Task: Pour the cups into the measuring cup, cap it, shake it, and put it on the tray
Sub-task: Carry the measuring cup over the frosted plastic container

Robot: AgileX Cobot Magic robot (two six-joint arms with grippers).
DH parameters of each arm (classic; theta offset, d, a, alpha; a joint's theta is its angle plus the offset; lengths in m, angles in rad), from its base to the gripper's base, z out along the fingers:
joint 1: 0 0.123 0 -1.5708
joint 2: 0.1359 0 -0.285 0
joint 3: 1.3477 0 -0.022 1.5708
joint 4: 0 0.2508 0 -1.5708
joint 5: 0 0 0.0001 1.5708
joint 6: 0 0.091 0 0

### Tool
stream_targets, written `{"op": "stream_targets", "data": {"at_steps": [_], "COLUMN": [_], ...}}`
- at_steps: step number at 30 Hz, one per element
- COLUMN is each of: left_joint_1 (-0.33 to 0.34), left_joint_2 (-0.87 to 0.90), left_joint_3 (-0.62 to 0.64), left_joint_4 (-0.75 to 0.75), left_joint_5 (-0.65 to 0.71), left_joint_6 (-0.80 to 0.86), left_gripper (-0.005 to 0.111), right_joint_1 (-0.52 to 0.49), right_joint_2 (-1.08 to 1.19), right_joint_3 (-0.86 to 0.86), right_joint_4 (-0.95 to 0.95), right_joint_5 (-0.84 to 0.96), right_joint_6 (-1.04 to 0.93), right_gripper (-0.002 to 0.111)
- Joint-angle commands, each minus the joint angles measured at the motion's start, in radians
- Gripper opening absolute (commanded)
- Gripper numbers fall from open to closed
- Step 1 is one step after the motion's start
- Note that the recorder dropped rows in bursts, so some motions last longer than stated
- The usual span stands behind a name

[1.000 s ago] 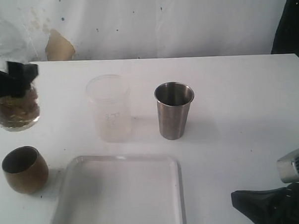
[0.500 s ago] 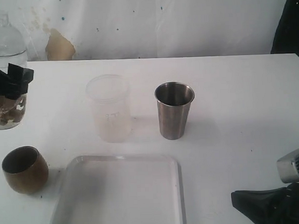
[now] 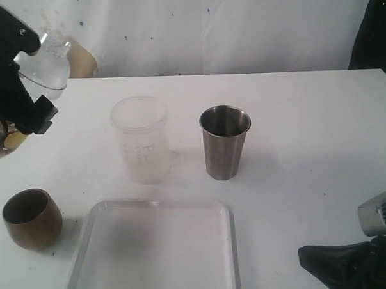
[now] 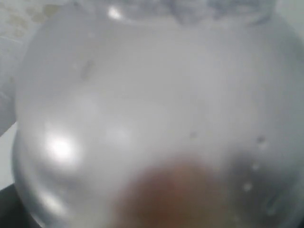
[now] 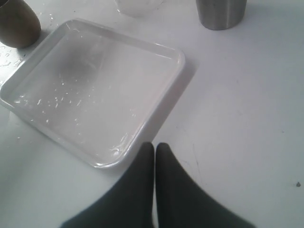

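Left gripper (image 3: 15, 82): clamped across the measuring cup (image 3: 49, 66), black jaws spread wide round its clear wall; high over the far left of the table (image 3: 308, 133).
Measuring cup: held off the table and tipped steeply; clear rounded end toward the wall (image 3: 239, 27), brown contents gathered at the low end by the left edge of the exterior view. Fills the left wrist view as a blurred clear body with a brownish patch. Scale not legible; capped or not, cannot tell.
Right gripper (image 5: 154, 147): closed on nothing, the two black fingers pressed together; well above the near right of the table, apart from the tray (image 3: 153, 255).
Frosted tumbler (image 3: 140, 141): upright mid-table, behind the tray, faint print on its side.
Steel tumbler (image 3: 225, 143): upright, to the right of the frosted tumbler, a gap between them.
Brown-gold cup (image 3: 32, 219): upright at the near left, just beside the tray's left corner, not touching it; inside dark.
Tray: flat on the table at the near edge; small glints scattered over its floor in the right wrist view.
Tan patch (image 3: 78, 58): on the wall, just above the table's far left edge.
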State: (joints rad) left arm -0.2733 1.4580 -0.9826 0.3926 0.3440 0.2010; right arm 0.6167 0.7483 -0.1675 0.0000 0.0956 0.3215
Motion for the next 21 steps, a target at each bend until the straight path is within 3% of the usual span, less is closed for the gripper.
{"op": "stream_targets", "data": {"at_steps": [1, 4, 12, 21], "left_joint_1": [-0.053, -0.107, -0.229, -0.278], "left_joint_2": [0.042, 0.093, 0.171, 0.216], "left_joint_3": [-0.08, -0.119, -0.125, -0.125], "left_joint_4": [0.291, 0.485, 0.789, 1.009], "left_joint_5": [0.078, 0.184, 0.282, 0.344], "left_joint_6": [-0.163, -0.262, -0.368, -0.406], "left_gripper": [0.0, 0.0, 0.0, 0.0], "right_joint_1": [-0.008, -0.008, -0.008, -0.008], "right_joint_2": [-0.002, -0.002, -0.002, -0.002], "right_joint_3": [0.005, 0.005, 0.005, 0.005], "right_joint_4": [0.0, 0.0, 0.0, 0.0], "right_joint_5": [-0.014, -0.014, -0.014, -0.014], "right_joint_6": [-0.011, -0.011, -0.011, -0.011], "right_gripper": [0.0, 0.0, 0.0, 0.0]}}
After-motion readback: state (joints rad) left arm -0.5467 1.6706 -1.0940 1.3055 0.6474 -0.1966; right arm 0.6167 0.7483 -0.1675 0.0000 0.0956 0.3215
